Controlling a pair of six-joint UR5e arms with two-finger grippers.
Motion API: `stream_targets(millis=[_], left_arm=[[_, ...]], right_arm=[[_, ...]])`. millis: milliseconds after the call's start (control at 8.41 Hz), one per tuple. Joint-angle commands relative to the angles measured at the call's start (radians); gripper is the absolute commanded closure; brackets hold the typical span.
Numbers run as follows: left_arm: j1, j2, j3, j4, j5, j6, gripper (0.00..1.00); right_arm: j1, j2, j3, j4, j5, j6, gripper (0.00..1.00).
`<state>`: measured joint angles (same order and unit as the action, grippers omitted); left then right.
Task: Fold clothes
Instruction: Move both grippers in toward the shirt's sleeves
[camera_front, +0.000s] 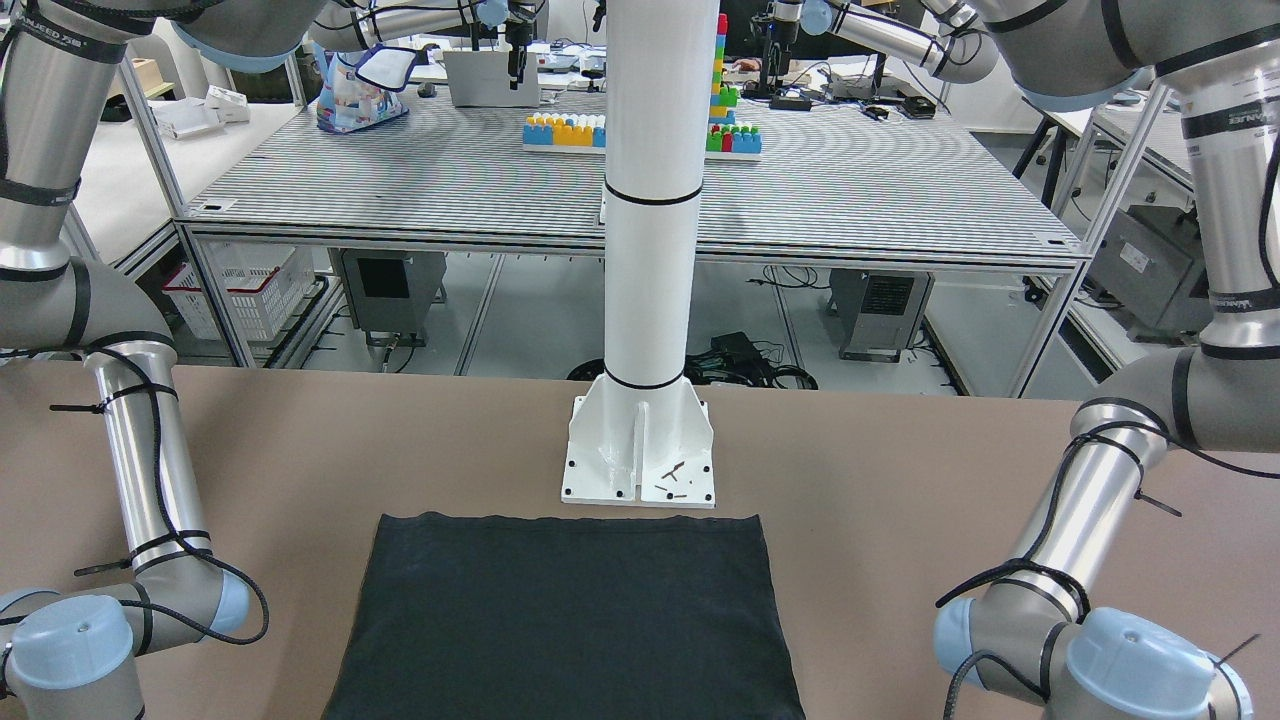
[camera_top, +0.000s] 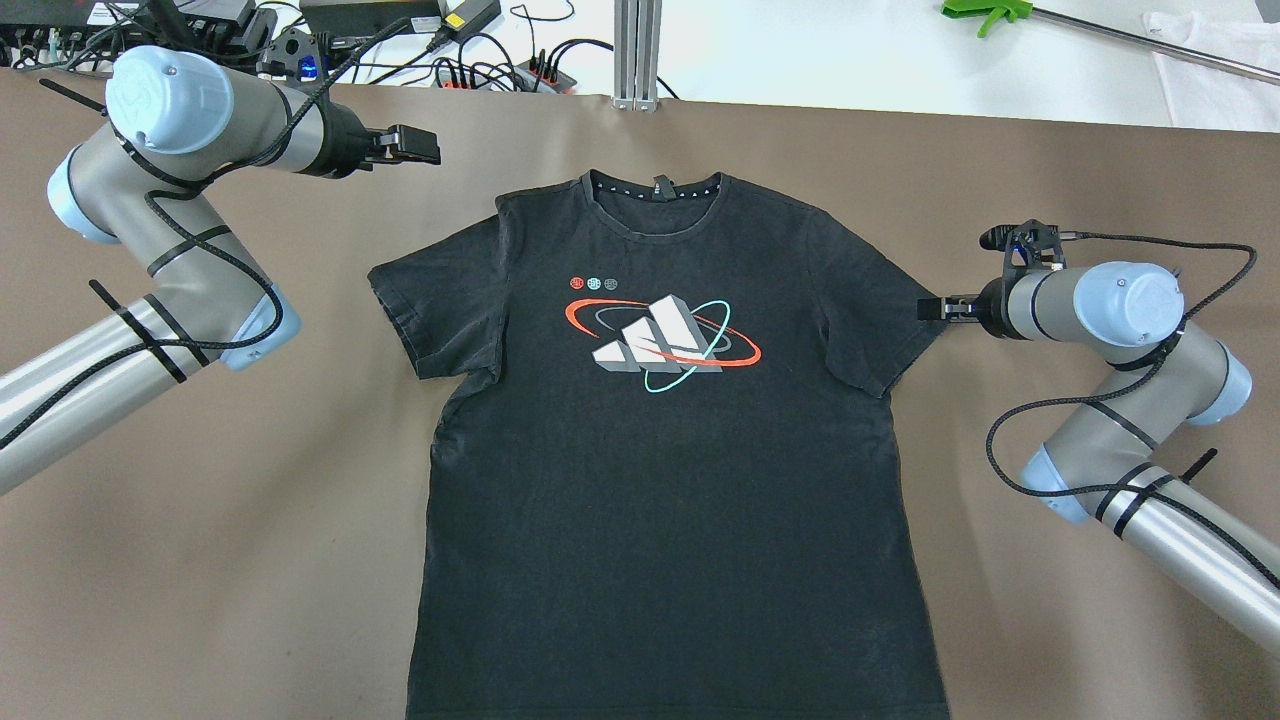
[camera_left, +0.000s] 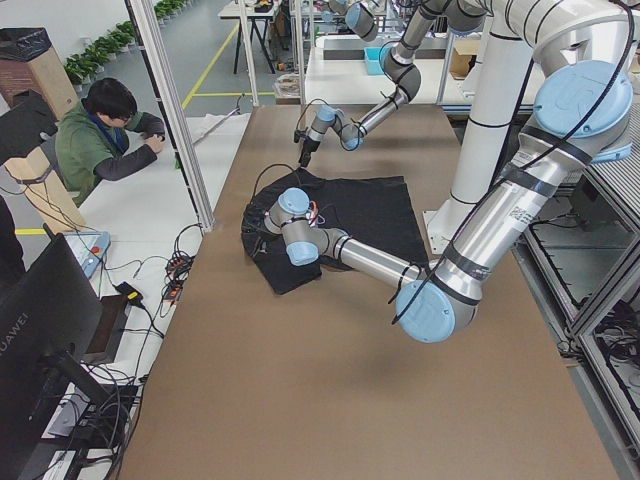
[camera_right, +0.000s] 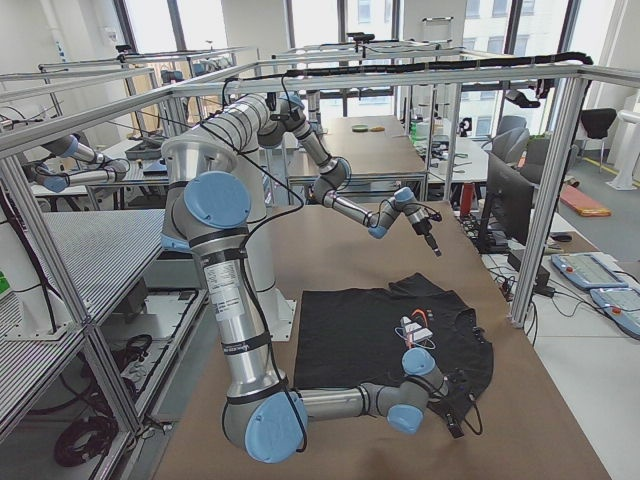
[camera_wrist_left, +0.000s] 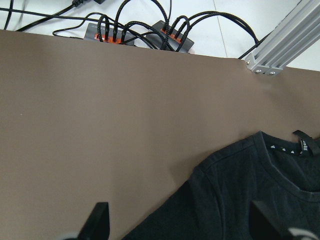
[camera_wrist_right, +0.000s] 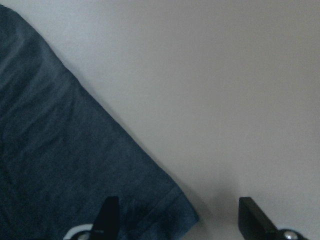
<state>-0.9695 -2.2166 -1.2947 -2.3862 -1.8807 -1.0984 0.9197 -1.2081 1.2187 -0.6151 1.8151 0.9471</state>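
The clothes are one black T-shirt (camera_top: 680, 480) with a red, white and teal print on the chest. It lies flat and face up on the brown table, collar toward the far edge. My left gripper (camera_top: 415, 145) is open and empty, hovering above the table beyond the shirt's left shoulder; its wrist view (camera_wrist_left: 180, 225) shows the collar and shoulder (camera_wrist_left: 260, 200) below. My right gripper (camera_top: 935, 308) is open, low at the tip of the shirt's right sleeve; in its wrist view (camera_wrist_right: 180, 220) the sleeve hem (camera_wrist_right: 60, 165) lies by one finger.
The white pillar (camera_front: 645, 250) stands bolted to the table just behind the shirt's bottom hem (camera_front: 570, 620). Power strips and cables (camera_wrist_left: 135, 37) and an aluminium post (camera_top: 635, 50) sit at the far edge. An operator (camera_left: 105, 135) sits beyond it.
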Motion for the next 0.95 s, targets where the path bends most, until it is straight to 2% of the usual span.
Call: stream_targets(millis=[0, 119, 238, 594, 832], left_arm=[[0.0, 0.0, 0.0, 0.001, 0.0, 0.0, 0.0], [0.0, 0.0, -0.002, -0.001, 0.0, -0.001, 0.0], [0.0, -0.001, -0.003, -0.001, 0.0, -0.003, 0.0], [-0.002, -0.005, -0.008, -0.001, -0.002, -0.006, 0.0], [-0.002, -0.005, -0.009, -0.001, -0.002, -0.006, 0.0]], right_arm=[[-0.005, 0.001, 0.001, 0.003, 0.0, 0.032, 0.7], [-0.005, -0.001, 0.008, 0.003, 0.0, 0.033, 0.93], [-0.005, -0.001, 0.016, 0.003, 0.003, 0.033, 1.0], [-0.005, -0.004, 0.067, -0.002, 0.027, 0.038, 1.0], [0.022, 0.013, 0.132, -0.026, 0.099, 0.073, 1.0]])
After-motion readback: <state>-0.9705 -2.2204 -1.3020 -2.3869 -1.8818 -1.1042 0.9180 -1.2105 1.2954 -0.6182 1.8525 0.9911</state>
